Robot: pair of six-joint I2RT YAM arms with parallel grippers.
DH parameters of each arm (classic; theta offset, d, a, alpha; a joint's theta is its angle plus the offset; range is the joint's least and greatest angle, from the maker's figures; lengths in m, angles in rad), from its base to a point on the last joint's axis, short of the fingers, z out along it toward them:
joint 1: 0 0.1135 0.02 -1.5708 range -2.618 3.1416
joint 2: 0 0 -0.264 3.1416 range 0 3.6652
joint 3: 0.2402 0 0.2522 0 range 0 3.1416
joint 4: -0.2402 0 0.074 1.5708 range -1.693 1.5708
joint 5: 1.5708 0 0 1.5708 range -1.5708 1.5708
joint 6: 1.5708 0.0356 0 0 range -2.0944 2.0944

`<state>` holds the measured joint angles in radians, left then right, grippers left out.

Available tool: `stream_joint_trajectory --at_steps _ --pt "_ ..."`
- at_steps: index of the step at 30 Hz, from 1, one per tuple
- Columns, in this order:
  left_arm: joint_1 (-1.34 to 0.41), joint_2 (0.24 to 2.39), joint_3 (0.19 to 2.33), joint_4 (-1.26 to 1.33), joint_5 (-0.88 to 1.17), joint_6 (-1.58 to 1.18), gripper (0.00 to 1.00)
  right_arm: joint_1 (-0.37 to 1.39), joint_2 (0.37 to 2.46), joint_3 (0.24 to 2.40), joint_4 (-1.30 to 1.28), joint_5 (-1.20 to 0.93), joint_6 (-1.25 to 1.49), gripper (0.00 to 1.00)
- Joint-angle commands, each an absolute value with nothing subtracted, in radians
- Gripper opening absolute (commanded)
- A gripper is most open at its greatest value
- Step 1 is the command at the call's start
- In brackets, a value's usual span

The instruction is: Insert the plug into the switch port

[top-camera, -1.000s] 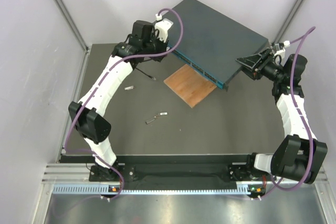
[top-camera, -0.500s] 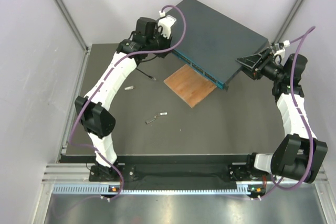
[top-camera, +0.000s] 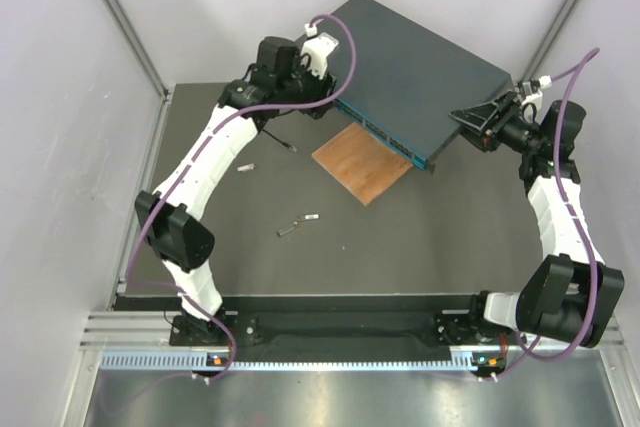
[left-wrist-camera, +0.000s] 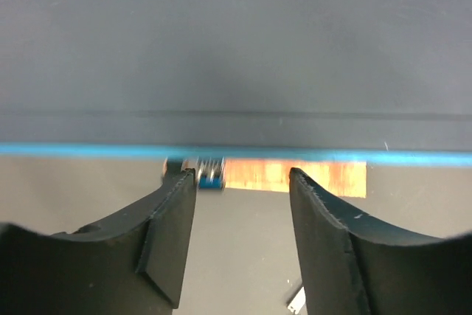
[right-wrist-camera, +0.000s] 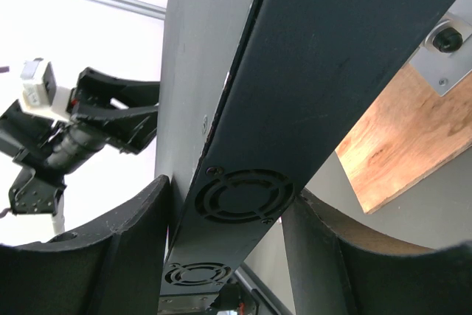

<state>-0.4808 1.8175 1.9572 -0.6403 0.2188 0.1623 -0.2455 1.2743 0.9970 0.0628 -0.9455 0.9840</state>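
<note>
The switch point(top-camera: 420, 77) stands tilted, its teal front face point(top-camera: 385, 137) lined with small ports. My right gripper point(top-camera: 470, 122) is shut on the switch's right end, the fan-vent side point(right-wrist-camera: 236, 197) between its fingers. My left gripper point(top-camera: 322, 85) hovers over the front's left end, open, with nothing between its jaws point(left-wrist-camera: 242, 175). Just under the teal edge point(left-wrist-camera: 236, 154), beside the left fingertip, sits a small pale and blue connector point(left-wrist-camera: 208, 172), apparently the plug. Whether it sits in a switch port I cannot tell. A thin black cable point(top-camera: 280, 140) trails onto the table.
A brown wooden board point(top-camera: 362, 162) lies under the switch's front edge. Small loose grey pieces point(top-camera: 246, 167) point(top-camera: 298, 225) lie on the dark table. Pale walls and a metal frame enclose the back and sides.
My left gripper's jaws have spread apart, and the left arm's elbow has shifted slightly. The right arm and the switch have stayed put.
</note>
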Motion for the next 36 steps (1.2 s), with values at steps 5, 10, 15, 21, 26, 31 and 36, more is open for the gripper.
stream_joint_trajectory --at_steps 5,10,15,21,26,31,36 --pt "-0.463 1.635 1.875 -0.6 0.189 0.172 0.61 -0.201 1.327 1.028 0.109 -0.874 0.864 0.0" --pt "-0.428 1.589 1.833 -0.609 0.179 0.137 0.53 -0.201 1.331 1.035 0.106 -0.873 0.859 0.0" --pt "-0.396 1.6 1.829 -0.595 0.216 0.084 0.13 -0.201 1.339 1.04 0.104 -0.873 0.859 0.0" --pt "-0.396 1.65 1.825 -0.569 0.241 0.048 0.0 -0.201 1.339 1.042 0.106 -0.87 0.857 0.0" --pt "-0.4 1.695 1.85 -0.558 0.278 0.023 0.0 -0.201 1.338 1.042 0.101 -0.868 0.856 0.0" --pt "-0.4 1.715 1.861 -0.54 0.287 0.005 0.0 -0.201 1.341 1.04 0.098 -0.868 0.853 0.0" --pt "-0.402 1.733 1.879 -0.534 0.302 0.002 0.0 -0.201 1.345 1.04 0.097 -0.867 0.851 0.0"
